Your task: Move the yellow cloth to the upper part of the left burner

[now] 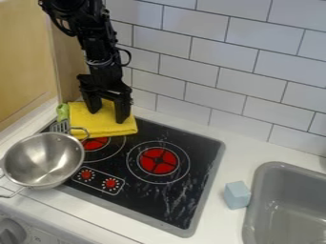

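The black gripper (108, 117) hangs down at the upper left, over the yellow cloth, with its fingers apart. Folded flat, the yellow cloth (98, 127) lies at the back left of the stovetop and covers the rear part of the left burner (96, 143). Both fingertips are at the cloth's upper surface; whether they press on it I cannot tell. The front of that burner's red centre shows between the cloth and the pot.
A steel pot (43, 159) overlaps the stove's left edge. A green-handled slotted spatula (62, 114) is beside the cloth. The right burner (157, 160), a light blue block (237, 195) and a grey sink (288, 205) are to the right. A tiled wall (191, 57) rises behind.
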You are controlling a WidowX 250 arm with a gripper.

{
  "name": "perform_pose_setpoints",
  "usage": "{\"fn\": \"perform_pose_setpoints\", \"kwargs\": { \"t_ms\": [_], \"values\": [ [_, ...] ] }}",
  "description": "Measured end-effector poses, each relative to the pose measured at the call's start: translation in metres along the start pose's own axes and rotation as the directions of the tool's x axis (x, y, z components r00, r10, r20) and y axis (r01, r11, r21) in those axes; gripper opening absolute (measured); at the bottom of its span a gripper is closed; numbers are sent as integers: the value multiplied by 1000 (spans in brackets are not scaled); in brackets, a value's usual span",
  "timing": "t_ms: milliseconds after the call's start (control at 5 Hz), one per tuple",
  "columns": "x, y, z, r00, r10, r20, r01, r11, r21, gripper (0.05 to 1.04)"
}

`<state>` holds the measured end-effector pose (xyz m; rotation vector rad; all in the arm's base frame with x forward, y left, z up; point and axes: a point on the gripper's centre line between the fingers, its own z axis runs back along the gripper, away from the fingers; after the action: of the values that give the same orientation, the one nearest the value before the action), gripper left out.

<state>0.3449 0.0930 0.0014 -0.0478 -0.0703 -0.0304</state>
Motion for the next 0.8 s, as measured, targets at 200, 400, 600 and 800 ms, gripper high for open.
{"fn": "perform_pose_setpoints", "kwargs": {
  "t_ms": [200, 400, 600, 800],
  "values": [
    [-6, -3, 4, 1000, 5, 7, -5, 1000, 3, 999],
    [-11, -6, 7, 1000, 9, -1, -9, 1000, 1, 999],
    [-12, -6, 27, 999, 19, 28, -20, 1000, 16, 999],
    [-13, -9, 53, 996, 18, 84, -20, 999, 31, 999]
  ]
}}
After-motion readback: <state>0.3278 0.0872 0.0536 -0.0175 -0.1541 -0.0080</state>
